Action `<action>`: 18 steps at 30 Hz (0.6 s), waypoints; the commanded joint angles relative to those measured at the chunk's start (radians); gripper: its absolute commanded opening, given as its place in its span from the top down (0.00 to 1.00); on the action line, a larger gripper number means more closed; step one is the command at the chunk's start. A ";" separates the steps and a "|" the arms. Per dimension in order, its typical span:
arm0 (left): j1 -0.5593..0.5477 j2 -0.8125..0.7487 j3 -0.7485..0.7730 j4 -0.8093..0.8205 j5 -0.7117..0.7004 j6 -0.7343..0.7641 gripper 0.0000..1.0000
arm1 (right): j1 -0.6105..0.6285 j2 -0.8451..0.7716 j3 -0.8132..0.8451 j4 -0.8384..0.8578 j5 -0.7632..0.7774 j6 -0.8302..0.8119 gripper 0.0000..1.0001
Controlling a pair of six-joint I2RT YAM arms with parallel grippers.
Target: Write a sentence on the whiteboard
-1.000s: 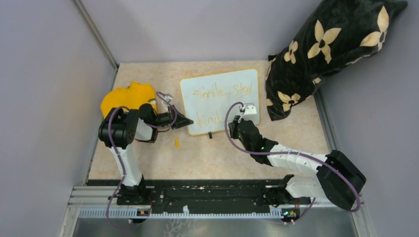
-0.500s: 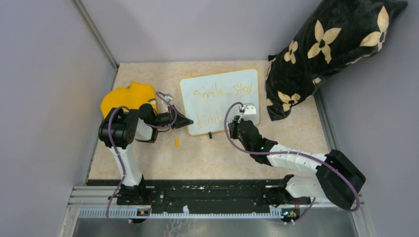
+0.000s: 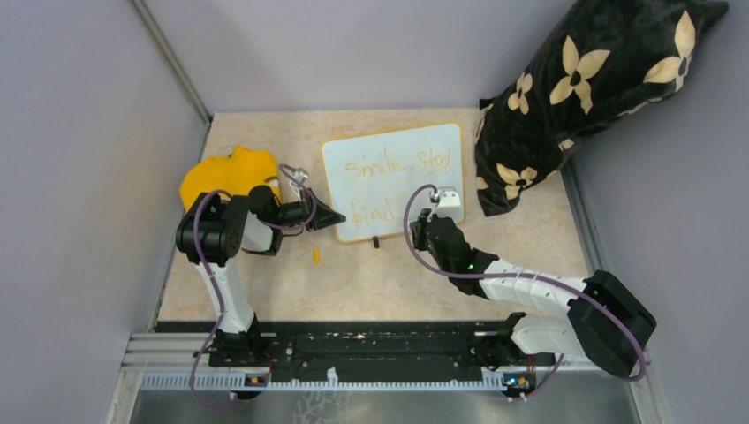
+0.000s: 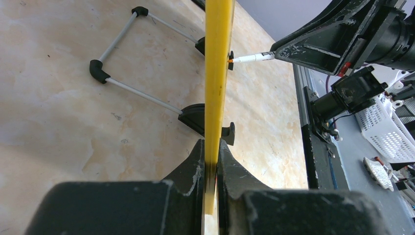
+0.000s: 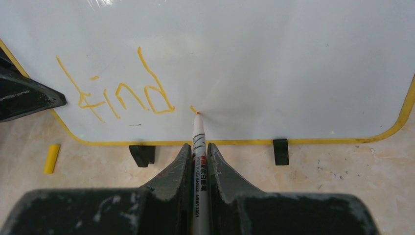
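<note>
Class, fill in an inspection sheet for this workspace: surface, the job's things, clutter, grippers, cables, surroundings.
Surface: beige marbled table top.
Job's things: whiteboard propped on black feet; sentence in orange, two lines, about "Smile, Stay / kind"; marker tip against the board after the last word.
Clutter: yellow cap lying before the board; yellow cloth left; black flowered pillow right.
Grippers: left gripper shut on the whiteboard's side edge; right gripper shut on the marker.
Cables: purple cables, one loop by each gripper.
Surroundings: grey walls on three sides.
</note>
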 commanded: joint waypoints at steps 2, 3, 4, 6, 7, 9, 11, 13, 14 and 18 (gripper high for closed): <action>-0.002 0.033 0.005 -0.084 -0.042 0.017 1.00 | -0.007 -0.045 0.014 0.013 0.020 0.007 1.00; -0.003 0.033 0.005 -0.084 -0.042 0.018 1.00 | -0.008 -0.053 0.019 0.009 0.015 0.007 1.00; -0.003 0.033 0.005 -0.084 -0.042 0.018 1.00 | -0.007 -0.067 0.024 0.006 0.010 0.009 1.00; -0.003 0.034 0.005 -0.084 -0.042 0.018 1.00 | -0.007 -0.102 0.030 0.002 -0.007 0.010 1.00; -0.003 0.034 0.005 -0.084 -0.042 0.018 1.00 | -0.008 -0.123 0.035 -0.001 -0.017 0.010 1.00; -0.003 0.034 0.005 -0.083 -0.041 0.018 1.00 | -0.008 -0.168 0.043 -0.011 -0.039 0.010 1.00; -0.003 0.032 0.005 -0.083 -0.042 0.019 1.00 | -0.007 -0.213 0.053 -0.034 -0.052 0.004 1.00; -0.003 0.032 0.004 -0.081 -0.042 0.019 1.00 | -0.008 -0.262 0.059 -0.064 -0.062 -0.003 1.00; -0.003 0.032 0.004 -0.081 -0.042 0.019 1.00 | -0.007 -0.287 0.061 -0.083 -0.067 -0.008 1.00; -0.003 0.032 0.000 -0.070 -0.043 0.017 1.00 | -0.007 -0.385 0.055 -0.161 -0.110 -0.020 1.00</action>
